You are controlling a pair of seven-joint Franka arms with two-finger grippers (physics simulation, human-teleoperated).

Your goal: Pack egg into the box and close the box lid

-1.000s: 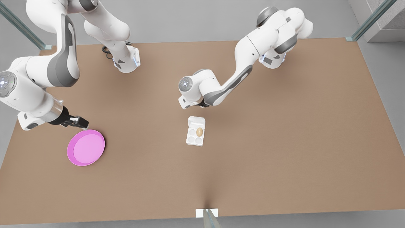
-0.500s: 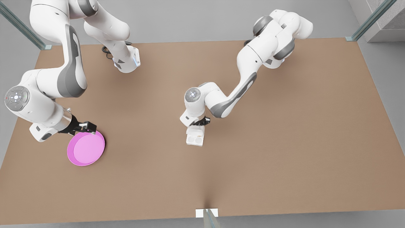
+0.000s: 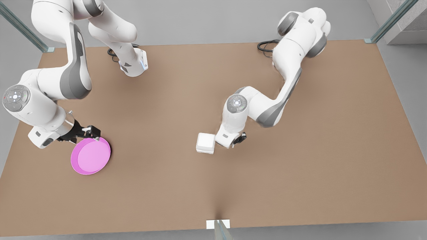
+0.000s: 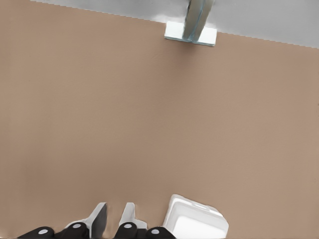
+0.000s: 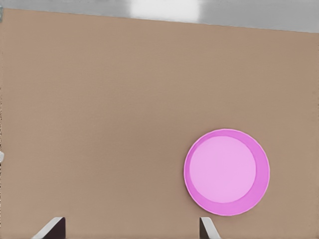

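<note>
The box (image 3: 205, 143) sits near the middle of the brown desk (image 3: 300, 160) in the front view, a little below centre, with its lid (image 3: 205, 141) folded flat over the tray so that it reads as one plain white block. The egg cannot be seen with the lid down.

Just beside the box, on the front view's right, hangs the left claw (image 3: 241, 138). In the left wrist view, that claw (image 4: 113, 221) appears at the lower edge of the frame with its two fingers drawn close together and nothing between them. The box (image 4: 196, 224) lies at the lower edge next to them, apart from the fingertips.

The right claw (image 3: 91, 132) is in the left part of the front view, poised at the upper rim of the pink plate (image 3: 90, 155). In the right wrist view, its fingers (image 5: 52, 228) stand far apart at the lower edge, spread wide and holding nothing, and the plate (image 5: 227, 172) lies right of centre.

Open desk surrounds the box on all sides. The widest bare stretches run toward the right edge and the lower edge of the front view, and another wide bare stretch separates box from plate. The plate sits close to the desk's left edge. A small white bracket (image 3: 218, 224) marks the desk's lower edge at centre.
</note>
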